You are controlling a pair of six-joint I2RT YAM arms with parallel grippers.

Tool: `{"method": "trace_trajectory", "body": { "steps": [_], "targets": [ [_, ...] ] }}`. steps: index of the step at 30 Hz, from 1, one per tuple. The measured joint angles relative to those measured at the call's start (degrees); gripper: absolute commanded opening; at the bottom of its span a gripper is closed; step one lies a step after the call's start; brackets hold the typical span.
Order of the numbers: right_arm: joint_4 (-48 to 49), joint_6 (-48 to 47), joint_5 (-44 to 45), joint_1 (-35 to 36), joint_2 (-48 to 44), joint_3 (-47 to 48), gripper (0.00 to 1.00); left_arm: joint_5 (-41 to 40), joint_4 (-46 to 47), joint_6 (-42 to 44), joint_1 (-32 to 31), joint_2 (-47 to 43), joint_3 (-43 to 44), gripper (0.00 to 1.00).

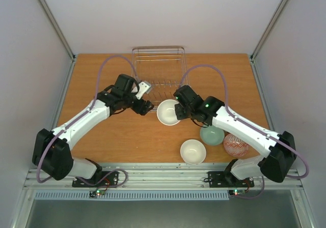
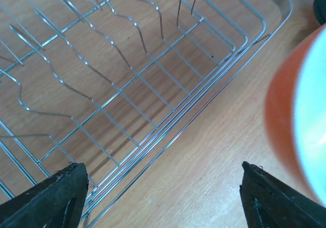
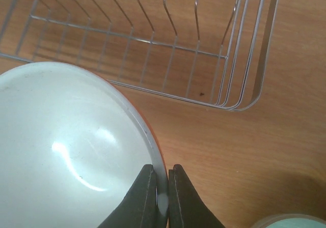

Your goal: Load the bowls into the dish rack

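Note:
My right gripper is shut on the rim of the orange-outside bowl, white inside, just in front of the dish rack. The right wrist view shows the fingers pinching that bowl's rim, with the rack beyond it. My left gripper is open and empty to the bowl's left, over bare wood by the rack's front edge; the bowl's orange side shows at the right of the left wrist view. A plain white bowl, the mint-green bowl and the red-and-white patterned bowl sit near the front right.
The wire rack holds no bowls. Pale walls and metal frame posts close in the table on the left, right and back. The arm bases sit on a rail at the near edge.

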Motion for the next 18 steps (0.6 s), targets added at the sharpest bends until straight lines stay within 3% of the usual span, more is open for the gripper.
{"method": "trace_trajectory", "body": {
  "steps": [18],
  "targets": [
    [1.42,0.09,0.33,0.11,4.0,-0.76,0.01,1.95,-1.7,-0.83,-3.87,1.22,2.01,0.78]
  ]
}}
